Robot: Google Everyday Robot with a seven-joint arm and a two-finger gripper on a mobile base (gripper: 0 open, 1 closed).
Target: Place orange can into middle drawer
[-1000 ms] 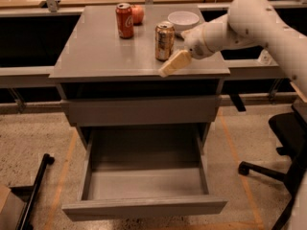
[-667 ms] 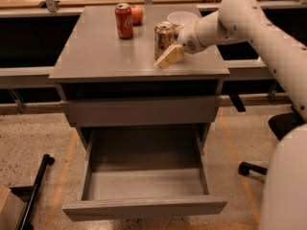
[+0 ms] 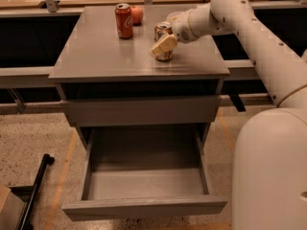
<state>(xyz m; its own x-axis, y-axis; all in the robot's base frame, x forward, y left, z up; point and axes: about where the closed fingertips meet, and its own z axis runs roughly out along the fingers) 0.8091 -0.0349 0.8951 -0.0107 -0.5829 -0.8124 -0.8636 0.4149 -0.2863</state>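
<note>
The orange can [image 3: 162, 29], coppery with a silver top, stands upright on the grey cabinet top [image 3: 96, 56], right of centre. My gripper [image 3: 163, 45] is at the can, in front of its lower half and covering it. The arm reaches in from the upper right. The middle drawer [image 3: 144, 185] is pulled out below, a deep grey box with nothing in it, under a shut drawer front and well below the can.
A red cola can [image 3: 123, 20] and a reddish round fruit [image 3: 137, 14] stand at the back of the top. A shut drawer front [image 3: 144, 110] sits above the open one. My white body [image 3: 271, 176] fills the lower right. A black pole [image 3: 36, 190] lies on the floor at left.
My gripper has moved left from beside the orange can to in front of it, now covering its lower half. The can stands where it stood.
</note>
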